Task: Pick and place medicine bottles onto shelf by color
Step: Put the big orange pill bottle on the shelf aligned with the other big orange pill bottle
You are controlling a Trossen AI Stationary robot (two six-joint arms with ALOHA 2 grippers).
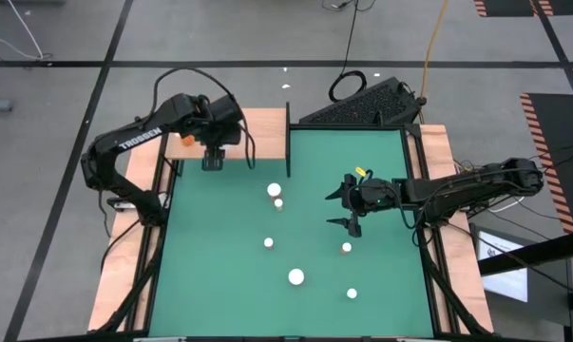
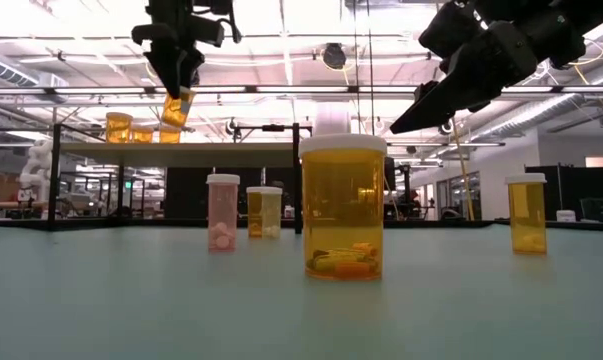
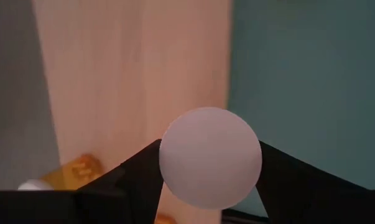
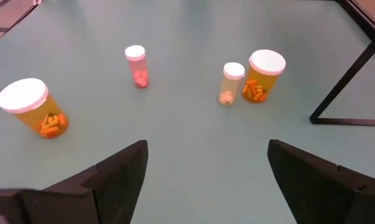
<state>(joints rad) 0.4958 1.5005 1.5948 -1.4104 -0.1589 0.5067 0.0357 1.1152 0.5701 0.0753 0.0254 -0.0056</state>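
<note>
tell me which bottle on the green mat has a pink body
The slim pink-bodied bottle with a white cap, standing alone with pale tablets inside. The other bottles on the green mat have orange or yellowish bodies.

The left hand (image 1: pixel 213 152) hangs high at the far left, arm bent, fingers clamped around something. The right hand (image 1: pixel 347 204) hovers mid-table, fingers spread wide.
</note>
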